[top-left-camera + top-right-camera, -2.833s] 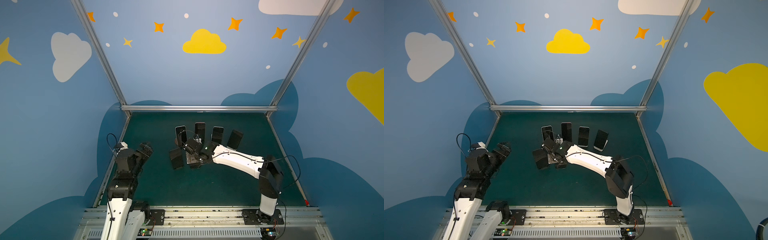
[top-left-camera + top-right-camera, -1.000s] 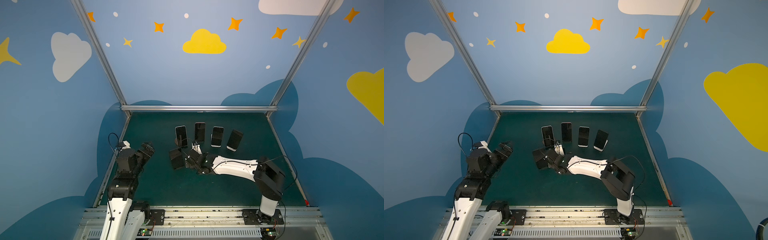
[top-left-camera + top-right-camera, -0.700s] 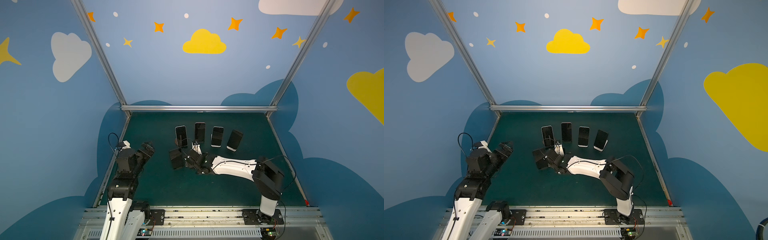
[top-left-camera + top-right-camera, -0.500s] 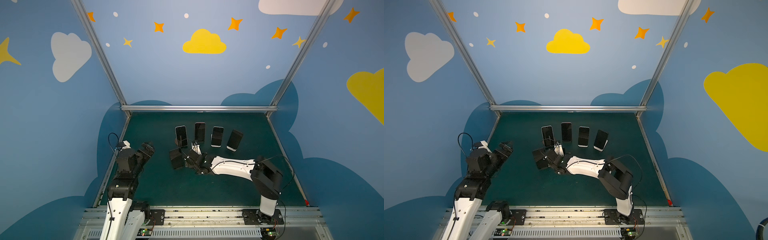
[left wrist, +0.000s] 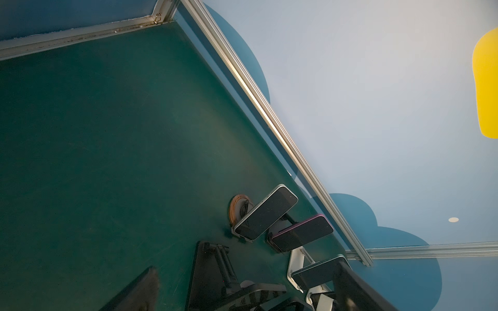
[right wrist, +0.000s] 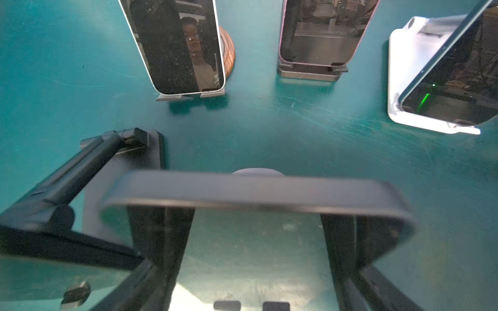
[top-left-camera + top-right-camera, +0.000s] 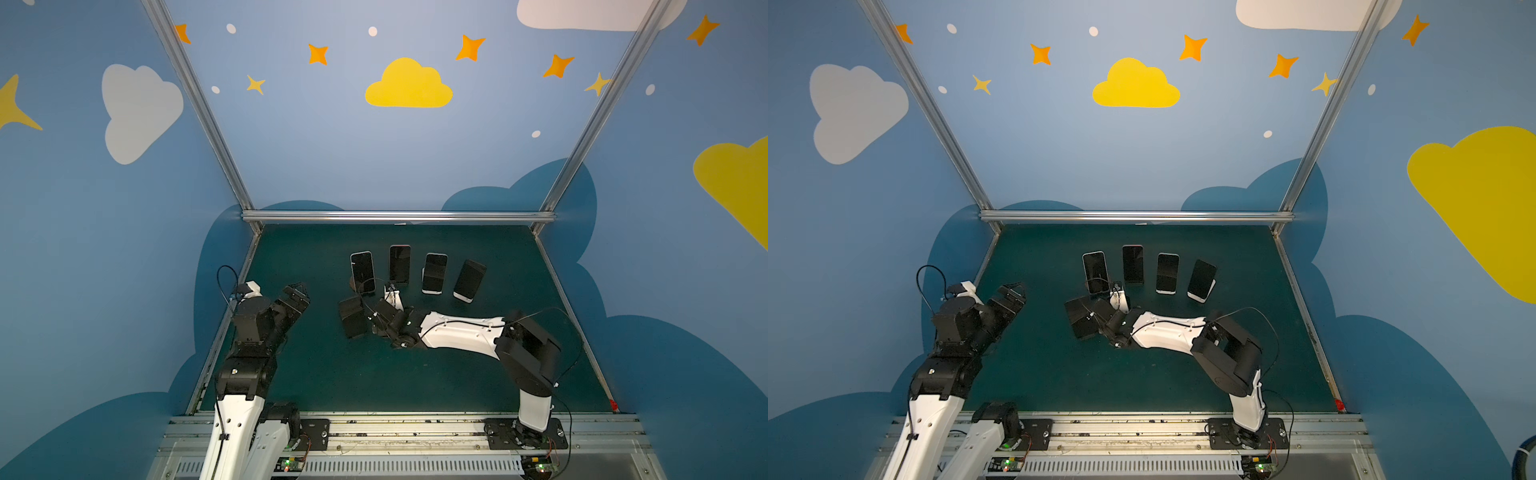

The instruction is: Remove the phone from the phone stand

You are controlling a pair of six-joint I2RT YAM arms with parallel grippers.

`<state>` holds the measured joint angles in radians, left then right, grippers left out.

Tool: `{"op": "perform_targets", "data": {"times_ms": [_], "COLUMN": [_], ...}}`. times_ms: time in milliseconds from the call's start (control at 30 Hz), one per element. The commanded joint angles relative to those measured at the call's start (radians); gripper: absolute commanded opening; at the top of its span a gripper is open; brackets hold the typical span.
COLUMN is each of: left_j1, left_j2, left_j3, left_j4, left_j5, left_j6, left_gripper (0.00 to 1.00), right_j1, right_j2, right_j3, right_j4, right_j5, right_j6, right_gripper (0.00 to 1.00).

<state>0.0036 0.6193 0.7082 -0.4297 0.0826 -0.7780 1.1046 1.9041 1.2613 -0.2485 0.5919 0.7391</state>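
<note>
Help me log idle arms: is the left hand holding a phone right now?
No, in a top view the left hand is open and empty.

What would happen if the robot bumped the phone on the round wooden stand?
It would probably tip or slide off: the phone stands tall and leaning, its bottom edge resting on two small lips of the wooden stand. Its shiny glass mirrors the room, so it is likely slippery. It looks stiff, not bendy.
</note>
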Motion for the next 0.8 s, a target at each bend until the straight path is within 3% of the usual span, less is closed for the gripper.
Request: {"op": "perform_targets", "data": {"times_ms": [0,467,767], "left_j1": [-0.004,-0.004,-0.004], "left_j2": [-0.001,0.003,0.005], "left_j3": [-0.001,-0.001,-0.003], "left_j4": [0.014,0.014,0.017], "left_j5": [0.009,0.013,0.016], "left_j6": [0.013,0.013,0.011], "left_gripper": [1.00,1.00,1.00], "right_j1": [-0.006,-0.003,0.007], "right_j2": [0.016,0.035,0.016], "right_j3": [-0.006,-0.013,-0.029], "right_j4": [0.006,0.029,0.033], "right_j5": [0.019,0.008,0.034], "right_j6": [0.023,0.028,0.021], "right_gripper": [0.82,0.81,0.69]}}
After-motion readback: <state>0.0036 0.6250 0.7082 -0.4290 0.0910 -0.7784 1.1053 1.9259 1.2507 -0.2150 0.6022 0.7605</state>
